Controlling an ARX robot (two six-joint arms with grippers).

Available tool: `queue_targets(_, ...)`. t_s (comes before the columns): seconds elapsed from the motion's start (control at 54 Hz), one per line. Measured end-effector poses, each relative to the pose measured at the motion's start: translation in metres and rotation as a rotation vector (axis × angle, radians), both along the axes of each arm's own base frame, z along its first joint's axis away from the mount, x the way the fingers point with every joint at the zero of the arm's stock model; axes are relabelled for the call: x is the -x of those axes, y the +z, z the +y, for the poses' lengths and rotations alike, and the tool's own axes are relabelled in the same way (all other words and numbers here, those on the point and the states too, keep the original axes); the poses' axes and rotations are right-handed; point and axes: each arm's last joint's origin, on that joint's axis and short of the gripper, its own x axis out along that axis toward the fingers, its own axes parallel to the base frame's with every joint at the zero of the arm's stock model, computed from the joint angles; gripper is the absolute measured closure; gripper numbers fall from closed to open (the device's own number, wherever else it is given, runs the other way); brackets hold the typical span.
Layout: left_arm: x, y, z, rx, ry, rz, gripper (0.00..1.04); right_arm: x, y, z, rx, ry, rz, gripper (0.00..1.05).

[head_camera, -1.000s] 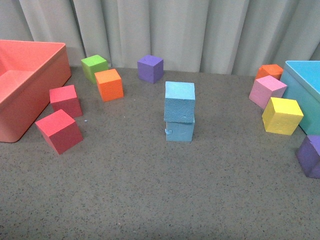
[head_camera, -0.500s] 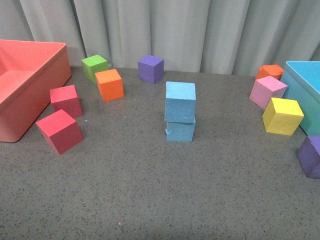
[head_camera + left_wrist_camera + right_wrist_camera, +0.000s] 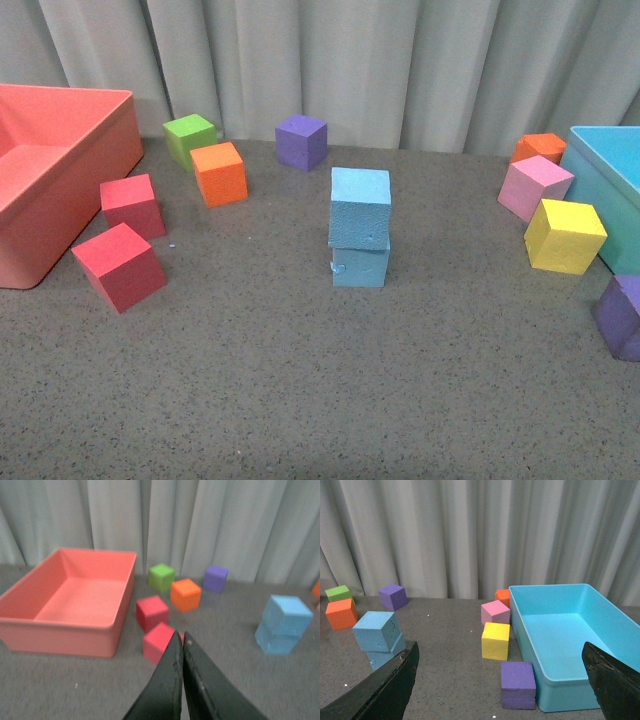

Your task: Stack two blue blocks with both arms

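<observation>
Already stacked, by the look of it: upper blue block (image 3: 360, 207) resting on lower blue block (image 3: 359, 265) near the middle of the table (image 3: 300, 400), twisted a little and overhanging slightly at the front, well apart from everything else. Free of any grip, with neither arm in the front view. Left gripper (image 3: 180, 642) pulled back with fingers pressed together and holding nothing; right gripper (image 3: 500, 675) spread wide, empty, seen only at its two finger edges. Little or nothing left to do, judging by this, beyond keeping clear of the stack. Foam cubes throughout, matte and finely grained, edges square but soft, with a small nick on the front face of the lower one. Speckled grey, slightly rough tabletop. Smooth rigid plastic with rounded corners for the red bin (image 3: 40, 190) at the left edge and the turquoise bin (image 3: 610, 200) at the right edge.
</observation>
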Motion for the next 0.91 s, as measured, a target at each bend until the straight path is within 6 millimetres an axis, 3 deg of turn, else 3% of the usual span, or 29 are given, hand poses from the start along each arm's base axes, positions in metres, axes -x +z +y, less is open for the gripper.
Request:
queue_targets(0.222, 0.0059, 0.0005, 0.0000, 0.000, 0.000, -0.021, 1.01, 0.0000, 0.0000, 0.0000, 0.000, 0.000, 0.000, 0.10)
queue_targets(0.63, 0.0060, 0.0006, 0.0000, 0.000, 0.000, -0.022, 0.37, 0.0000, 0.0000, 0.0000, 0.000, 0.000, 0.000, 0.10)
queue_targets(0.778, 0.0060, 0.0006, 0.0000, 0.000, 0.000, -0.022, 0.07, 0.0000, 0.0000, 0.0000, 0.000, 0.000, 0.000, 0.10)
queue_targets(0.907, 0.0060, 0.0006, 0.0000, -0.002, 0.000, -0.022, 0.07, 0.0000, 0.0000, 0.0000, 0.000, 0.000, 0.000, 0.10)
